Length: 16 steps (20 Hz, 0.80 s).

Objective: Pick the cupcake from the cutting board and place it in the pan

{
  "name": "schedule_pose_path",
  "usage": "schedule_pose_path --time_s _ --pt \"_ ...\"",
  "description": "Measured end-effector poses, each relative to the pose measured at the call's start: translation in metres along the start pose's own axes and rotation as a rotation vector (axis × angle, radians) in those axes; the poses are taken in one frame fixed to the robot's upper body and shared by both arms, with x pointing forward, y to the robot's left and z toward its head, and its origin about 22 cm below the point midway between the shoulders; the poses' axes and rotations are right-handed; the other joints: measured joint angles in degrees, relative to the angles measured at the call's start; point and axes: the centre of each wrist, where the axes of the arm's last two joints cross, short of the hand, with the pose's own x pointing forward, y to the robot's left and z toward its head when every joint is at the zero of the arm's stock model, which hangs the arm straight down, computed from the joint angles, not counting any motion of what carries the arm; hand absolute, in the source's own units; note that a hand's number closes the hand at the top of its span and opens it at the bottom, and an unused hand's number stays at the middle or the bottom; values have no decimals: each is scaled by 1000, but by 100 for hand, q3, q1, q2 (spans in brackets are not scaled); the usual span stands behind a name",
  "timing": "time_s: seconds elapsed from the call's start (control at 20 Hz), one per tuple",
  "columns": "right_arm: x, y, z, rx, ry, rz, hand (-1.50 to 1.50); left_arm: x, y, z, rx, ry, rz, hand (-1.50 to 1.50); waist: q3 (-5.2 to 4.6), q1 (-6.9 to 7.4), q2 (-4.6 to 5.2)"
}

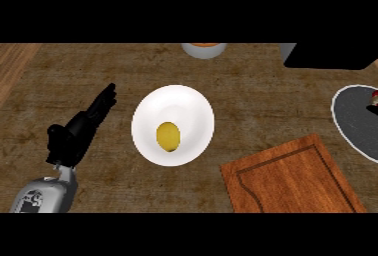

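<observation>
The wooden cutting board [291, 177] lies at the lower right with nothing on its visible surface. At the right edge sits the dark pan [356, 122] with a pale rim; a small reddish thing, perhaps the cupcake [374, 100], shows inside it, cut off by the picture's edge. My left hand [77, 130] rests on the counter at the left, fingers straight and pointing up-right, holding nothing. Only a dark fingertip of my right hand shows, at the right edge over the pan.
A white plate [173, 107] with a yellow lemon [168, 136] on it stands mid-counter. A white cup [204, 50] with an orange top is at the far edge. A black object [328, 55] fills the top right corner.
</observation>
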Motion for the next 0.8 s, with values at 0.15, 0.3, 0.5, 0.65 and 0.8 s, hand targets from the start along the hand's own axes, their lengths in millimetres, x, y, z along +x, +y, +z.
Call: schedule_pose_path --time_s 0.15,0.3,0.5,0.65,0.8 --pt "-7 -4 1 -35 -15 -138 -150 0 0 2 8 6 2 0 -1 -37 -14" --pt "-21 -15 1 -34 -21 -269 -150 -2 -2 3 17 8 0 0 -4 -78 -22" --pt "-49 -31 7 3 -29 -385 -150 -4 0 2 21 10 0 0 -10 -116 -30" --pt "-67 -44 12 31 -58 -438 -150 -7 -2 5 19 20 1 0 -18 -133 -48" --pt "-86 -46 22 31 -115 -477 -150 -8 0 8 25 26 0 0 -24 -165 -70"
